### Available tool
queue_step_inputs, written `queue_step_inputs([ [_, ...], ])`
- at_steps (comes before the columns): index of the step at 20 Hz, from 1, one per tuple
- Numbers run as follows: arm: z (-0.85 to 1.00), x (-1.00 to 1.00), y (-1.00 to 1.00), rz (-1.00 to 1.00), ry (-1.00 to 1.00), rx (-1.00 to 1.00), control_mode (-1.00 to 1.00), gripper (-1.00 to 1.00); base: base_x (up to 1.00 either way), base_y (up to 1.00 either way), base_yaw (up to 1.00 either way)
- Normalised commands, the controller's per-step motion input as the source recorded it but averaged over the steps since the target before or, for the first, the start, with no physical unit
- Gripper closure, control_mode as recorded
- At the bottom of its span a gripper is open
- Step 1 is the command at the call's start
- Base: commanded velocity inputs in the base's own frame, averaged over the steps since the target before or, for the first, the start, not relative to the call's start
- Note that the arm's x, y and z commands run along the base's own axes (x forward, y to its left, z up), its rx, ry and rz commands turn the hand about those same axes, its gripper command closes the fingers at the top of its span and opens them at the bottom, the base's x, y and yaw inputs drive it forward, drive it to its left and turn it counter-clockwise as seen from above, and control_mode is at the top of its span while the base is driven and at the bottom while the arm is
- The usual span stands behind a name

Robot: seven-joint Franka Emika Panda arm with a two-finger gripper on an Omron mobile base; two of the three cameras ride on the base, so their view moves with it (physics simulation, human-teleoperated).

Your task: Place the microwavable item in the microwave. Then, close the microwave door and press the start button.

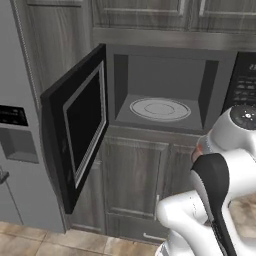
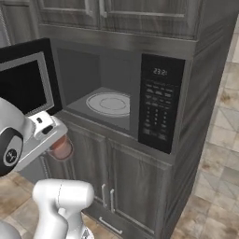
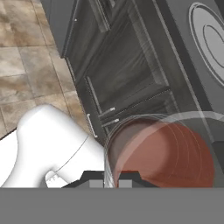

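Note:
The microwavable item, a small pinkish-brown translucent cup (image 3: 162, 153), sits in my gripper (image 3: 111, 180), which is shut on its rim. In the right base view the cup (image 2: 60, 147) hangs under my hand, below and left of the microwave (image 2: 116, 46) cavity, in front of the lower cabinets. A sliver of the cup (image 1: 195, 153) shows beside my wrist in the left base view. The microwave door (image 1: 80, 125) stands swung wide open to the left. Inside, the white turntable (image 1: 160, 108) is bare. The black keypad panel (image 2: 158, 105) is to the right of the cavity.
A grey fridge (image 1: 20, 125) stands left of the open door. Dark wood cabinets (image 2: 130, 186) with silver handles run below the microwave, and upper cabinets (image 1: 150, 10) above it. Tiled floor (image 2: 219, 154) lies to the right.

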Motion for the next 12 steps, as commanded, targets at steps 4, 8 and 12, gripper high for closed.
queue_step_inputs([
  [4, 0.00, 0.00, 0.00, 0.00, 0.00, 0.00, 1.00, 1.00, -0.17, -0.06, 0.02],
  [8, 0.00, 0.00, 0.00, 0.00, 0.00, 0.00, 1.00, 1.00, -0.04, -0.05, 0.17],
  [12, 0.00, 0.00, 0.00, 0.00, 0.00, 0.00, 1.00, 1.00, 0.00, -0.23, 0.22],
])
